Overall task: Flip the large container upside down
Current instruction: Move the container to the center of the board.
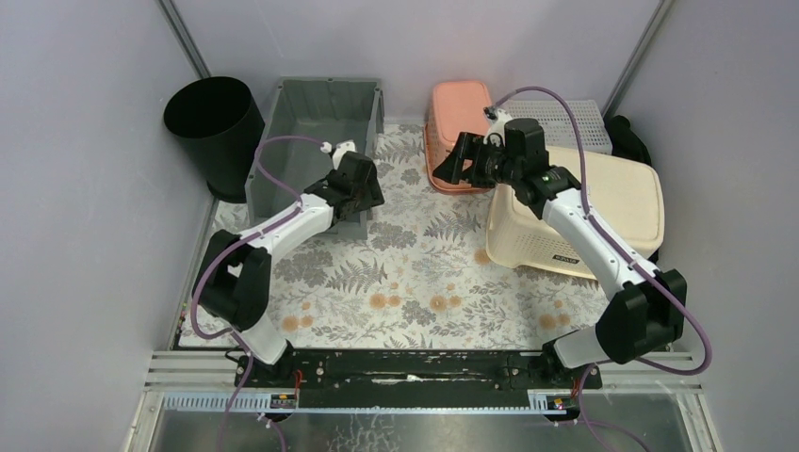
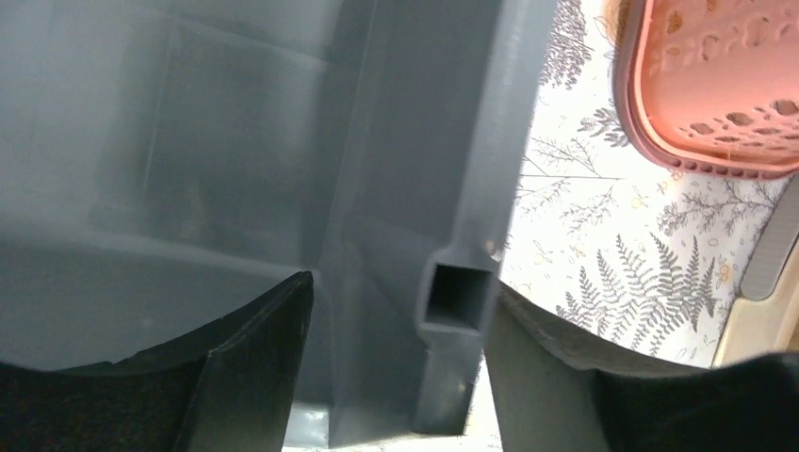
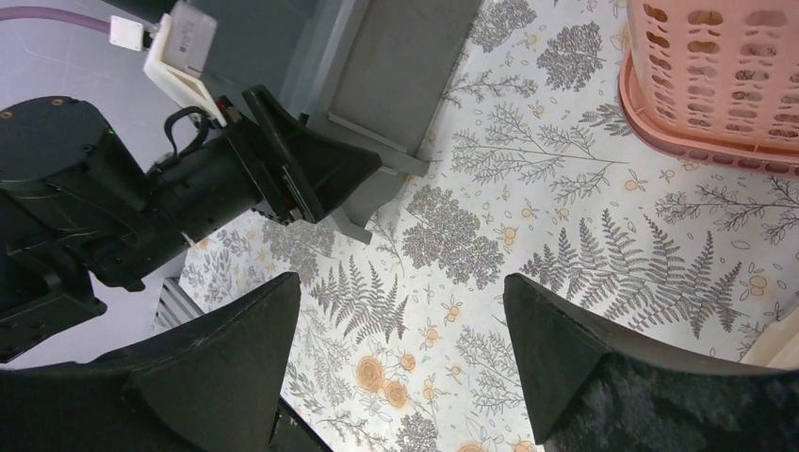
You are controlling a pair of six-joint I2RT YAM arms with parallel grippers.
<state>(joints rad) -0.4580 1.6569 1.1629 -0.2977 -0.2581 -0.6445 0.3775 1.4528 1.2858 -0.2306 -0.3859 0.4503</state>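
Note:
The large grey container (image 1: 320, 118) stands upright with its opening up at the back left of the mat. My left gripper (image 1: 369, 191) is at its near right corner. In the left wrist view the jaws (image 2: 400, 282) are open and straddle the corner rim post (image 2: 459, 292) of the grey container (image 2: 188, 141). The right finger touches the post and the left finger stands apart inside the wall. My right gripper (image 1: 450, 162) is open and empty, hovering over the mat beside the pink basket. In the right wrist view (image 3: 400, 282) only the flowered mat lies between its fingers.
A pink basket (image 1: 457, 108) stands at the back centre. A cream basket (image 1: 603, 202) lies bottom up on the right, under the right arm. A black round bin (image 1: 212, 127) stands left of the grey container. A white perforated tray (image 1: 579, 118) is at the back right.

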